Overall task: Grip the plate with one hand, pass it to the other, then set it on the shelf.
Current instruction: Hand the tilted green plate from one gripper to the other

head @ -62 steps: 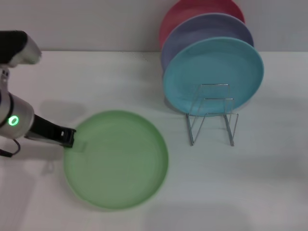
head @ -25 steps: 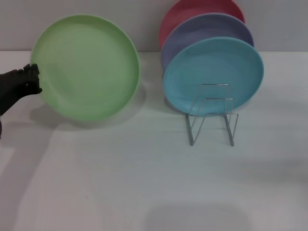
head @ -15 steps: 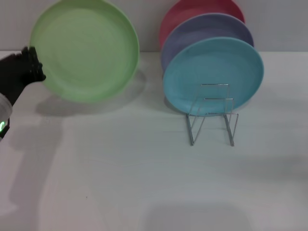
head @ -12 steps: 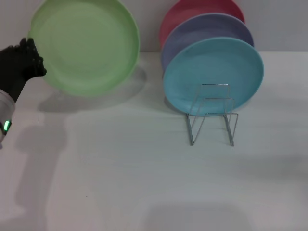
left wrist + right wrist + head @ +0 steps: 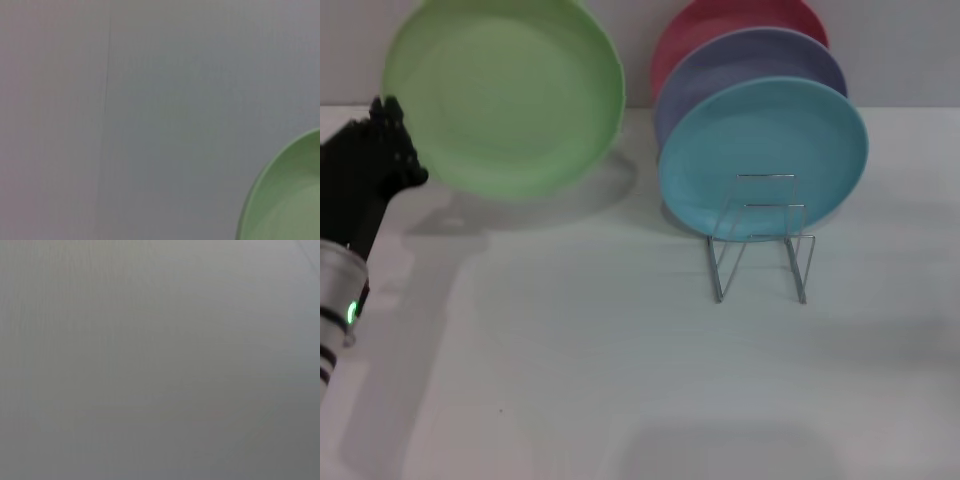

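Note:
The light green plate (image 5: 505,95) is held up in the air at the upper left of the head view, tilted with its face toward me. My left gripper (image 5: 392,135) is shut on its left rim. Part of the plate's rim also shows in the left wrist view (image 5: 285,195). The shelf, a thin silver wire rack (image 5: 760,245), stands at the right of the table. A turquoise plate (image 5: 765,150) leans in it, with a lavender plate (image 5: 750,60) and a pink plate (image 5: 720,20) behind. My right gripper is out of view; its wrist view shows only a plain grey surface.
The white table (image 5: 620,380) stretches in front of the rack. A grey wall (image 5: 900,50) stands behind the plates.
My left gripper has lifted the green plate off the table, turned it upright, and moved it up and slightly left. The rack and its plates have not moved.

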